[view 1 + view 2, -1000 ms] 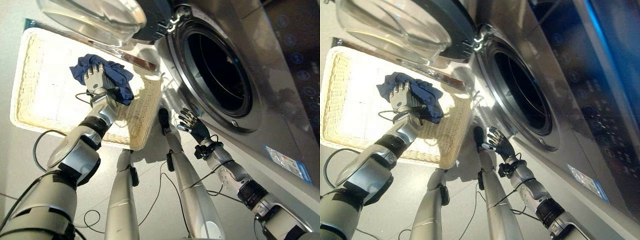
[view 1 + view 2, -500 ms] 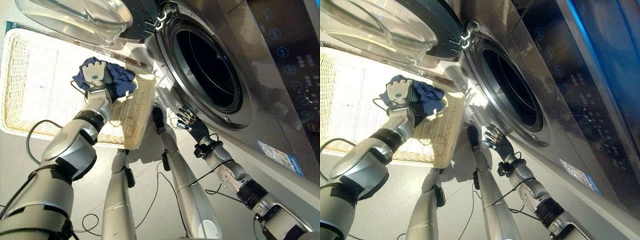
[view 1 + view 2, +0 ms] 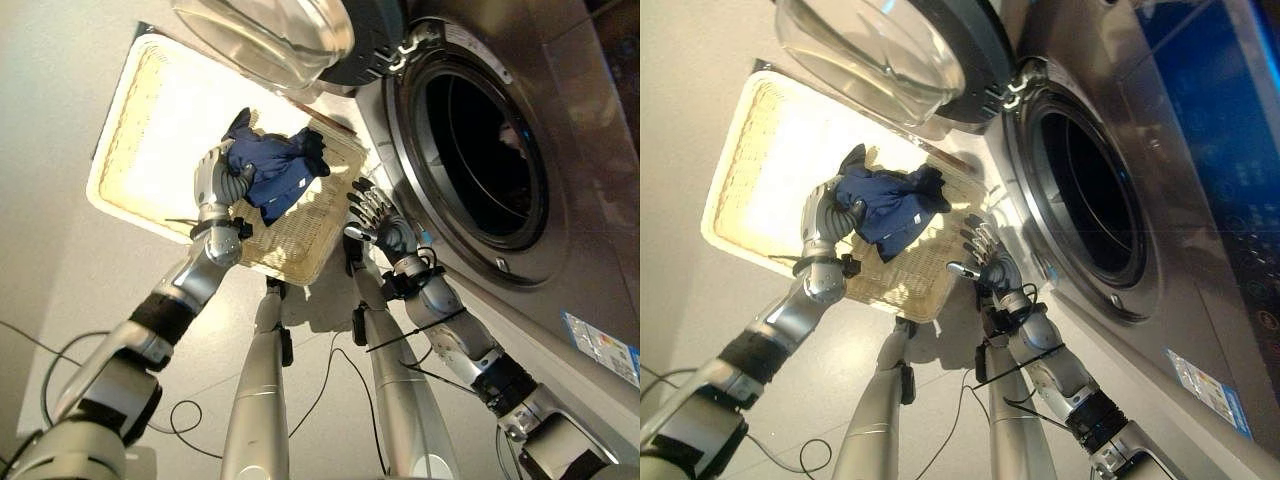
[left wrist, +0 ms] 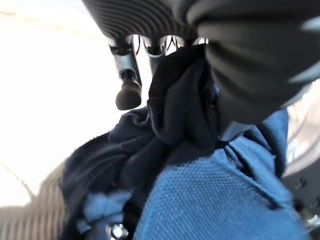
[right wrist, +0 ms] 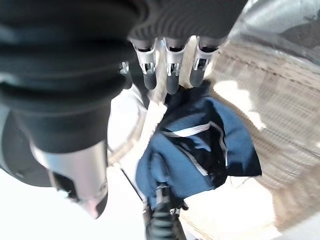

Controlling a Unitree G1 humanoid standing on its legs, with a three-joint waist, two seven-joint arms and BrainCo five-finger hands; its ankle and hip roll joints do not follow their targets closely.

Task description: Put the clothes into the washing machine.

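Centre frame, the left hand (image 3: 218, 180) clenches a blue garment (image 3: 275, 172) above the wicker basket's (image 3: 150, 110) right edge; the right hand (image 3: 378, 222), released, fingers spread, hovers beside the washing machine's (image 3: 480, 140) open drum rim.

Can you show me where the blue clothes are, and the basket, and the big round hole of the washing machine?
blue clothes (image 3: 275, 172), left eye view, middle of the bunched cloth.
basket (image 3: 140, 95), left eye view, its woven rim.
washing machine opening (image 3: 485, 150), left eye view, the dark inside.

Dark blue cloth (image 3: 275, 170) with thin white stripes, pale cream wicker basket (image 3: 140, 110), shiny silver washing machine (image 3: 590, 260).
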